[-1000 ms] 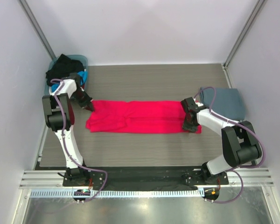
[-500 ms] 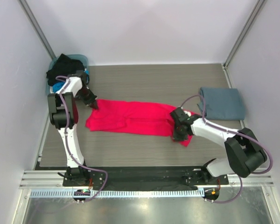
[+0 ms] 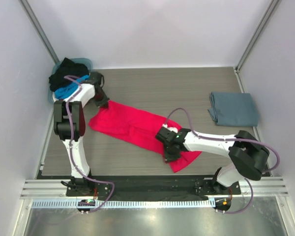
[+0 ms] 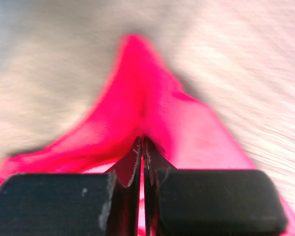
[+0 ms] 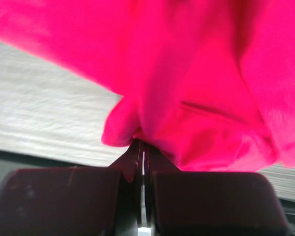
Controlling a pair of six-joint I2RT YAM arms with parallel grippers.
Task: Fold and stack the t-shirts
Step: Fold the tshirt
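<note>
Grey wood-grain table [image 3: 152, 83], pale walls [image 3: 147, 29]. Left jaws and right jaws each clamp tight on the red shirt [image 3: 130, 125], at opposite ends.

The red-pink t-shirt [image 3: 132, 127] is one plain bright colour with no print. The surface [image 3: 162, 86] is grey-brown with fine wood-grain streaks. Near its right edge, the folded t-shirt [image 3: 234, 109] is plain slate grey-blue. At the far left corner, a black t-shirt [image 3: 66, 69] and a bright blue t-shirt [image 3: 65, 92] sit in a teal bin [image 3: 86, 62]. The left arm [image 3: 76, 157] and right arm [image 3: 206, 140] are white with black joints. The left tool [image 4: 141, 142] and right tool [image 5: 142, 145] are matte black.
</note>
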